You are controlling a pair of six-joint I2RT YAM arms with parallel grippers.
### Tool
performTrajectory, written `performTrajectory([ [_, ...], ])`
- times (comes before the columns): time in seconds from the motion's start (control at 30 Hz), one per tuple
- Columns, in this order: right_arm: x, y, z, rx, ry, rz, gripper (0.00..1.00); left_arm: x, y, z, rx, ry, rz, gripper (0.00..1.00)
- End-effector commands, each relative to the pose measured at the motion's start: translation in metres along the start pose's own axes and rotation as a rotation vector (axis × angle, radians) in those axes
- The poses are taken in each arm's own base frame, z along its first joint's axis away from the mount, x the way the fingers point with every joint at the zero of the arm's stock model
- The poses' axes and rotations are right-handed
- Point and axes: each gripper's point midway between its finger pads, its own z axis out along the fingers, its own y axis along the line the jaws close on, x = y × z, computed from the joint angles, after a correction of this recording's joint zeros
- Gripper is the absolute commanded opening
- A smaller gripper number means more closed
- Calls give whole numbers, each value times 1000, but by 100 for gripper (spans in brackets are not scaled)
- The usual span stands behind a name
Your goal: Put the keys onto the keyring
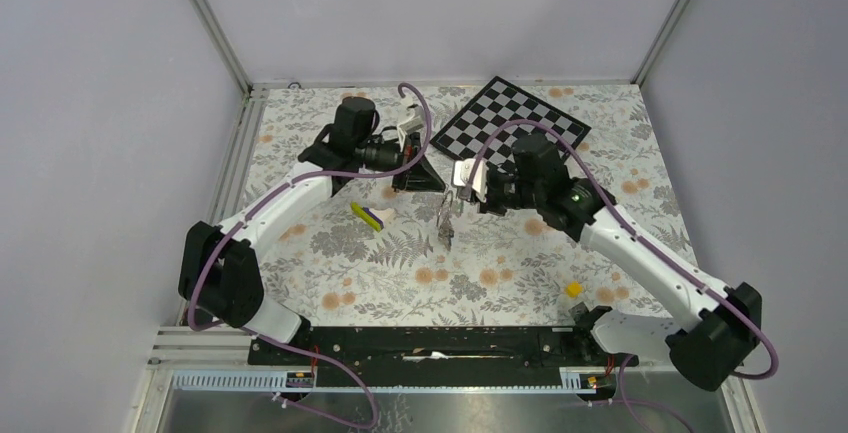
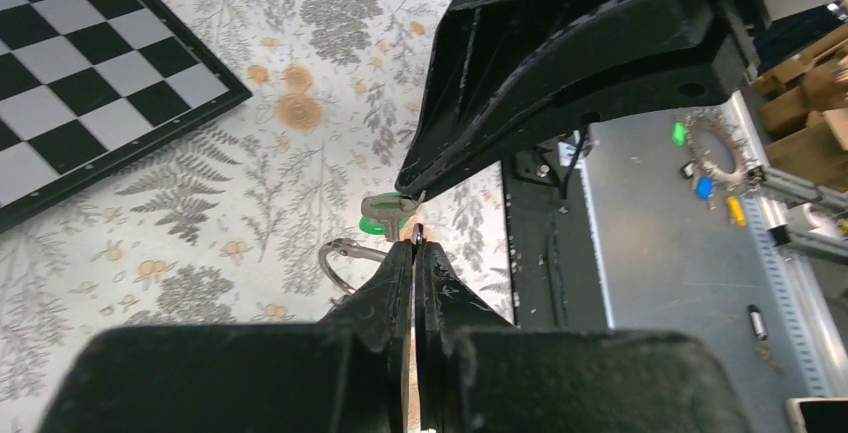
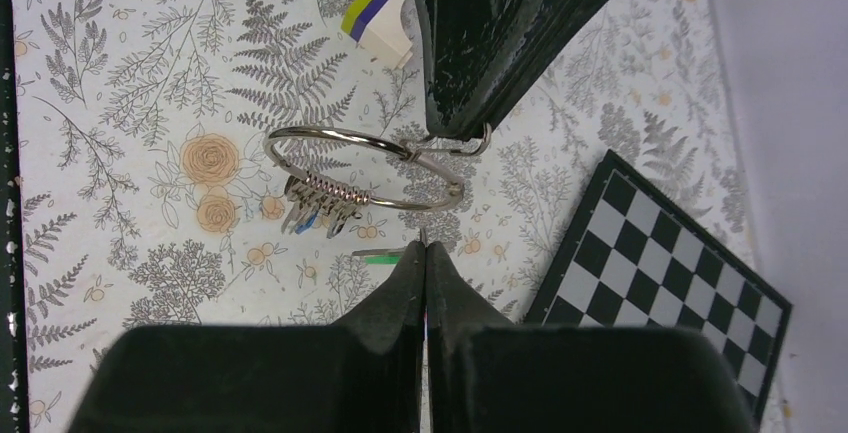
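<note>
— What sits nearest you?
— A small yellow cube [image 1: 574,289], on the flowered table [image 1: 330,273] close to your right arm's base; it lies well apart from everything else.

— And your right gripper?
— Your right gripper [image 3: 423,245] has its fingers pressed together with no gap showing; the green key [image 3: 384,255] sticks out sideways at their very tips, so it looks pinched there.

— Where is the keyring?
— Just beyond those tips, between your two grippers; the keyring [image 3: 335,130] carries a bunch of keys [image 3: 318,205] on its lower wire, one with a blue head; the green key is near the ring, and whether it touches the wire you cannot tell.

— What holds the ring?
— Your left gripper [image 2: 417,241]; its fingers are closed to a thin line, and the ring's wire runs in at their tip.

— Farther out?
— The yellow-white-purple wedge block [image 1: 368,215] lies on the table left of the ring; the chessboard [image 1: 515,121] lies tilted by the far edge.
</note>
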Motion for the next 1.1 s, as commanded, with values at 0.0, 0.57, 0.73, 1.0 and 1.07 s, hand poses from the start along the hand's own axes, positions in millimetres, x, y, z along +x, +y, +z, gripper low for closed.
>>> performTrajectory([
  [0.0, -30, -4, -24, 52, -108, -118, 0, -31, -26, 6, 68, -59, -41, 0],
  [0.57, -37, 0, -40, 90, -139, -171, 0, -28, -35, 31, 114, -38, -249, 0],
  [0.73, -38, 2, -40, 83, -144, -172, 0, -23, -34, 35, 110, -31, -247, 0],
  [1.0, -38, 2, -42, 84, -148, -178, 0, -20, -32, 37, 95, -30, -250, 0],
  [1.07, -39, 3, -43, 82, -151, -178, 0, -21, -31, 37, 91, -31, -250, 0],
])
